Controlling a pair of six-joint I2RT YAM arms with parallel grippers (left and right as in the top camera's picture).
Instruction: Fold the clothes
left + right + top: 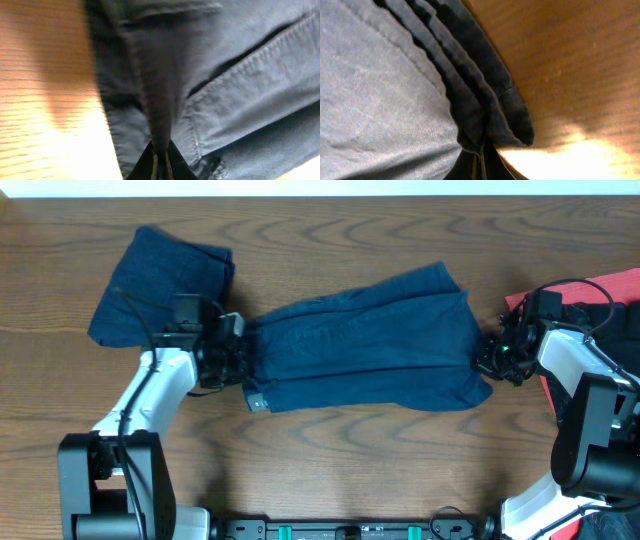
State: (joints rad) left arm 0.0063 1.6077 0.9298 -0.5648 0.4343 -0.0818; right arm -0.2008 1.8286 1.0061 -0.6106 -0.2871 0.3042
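Shorts [370, 340] lie stretched on the desk [330, 455] right of the folded bundle [165, 280], jaws of left gripper [238, 352] and right gripper [492, 358] pinching opposite ends; thin bites could slip when lifted.

Shorts [370, 340] are showing dark navy w/ lighter seam lines; 2nd bundle [160, 285] is looking same navy. Table [350, 460] is showing brown wavy wood grain. Cloth [622, 284] at rt edge is showing red.
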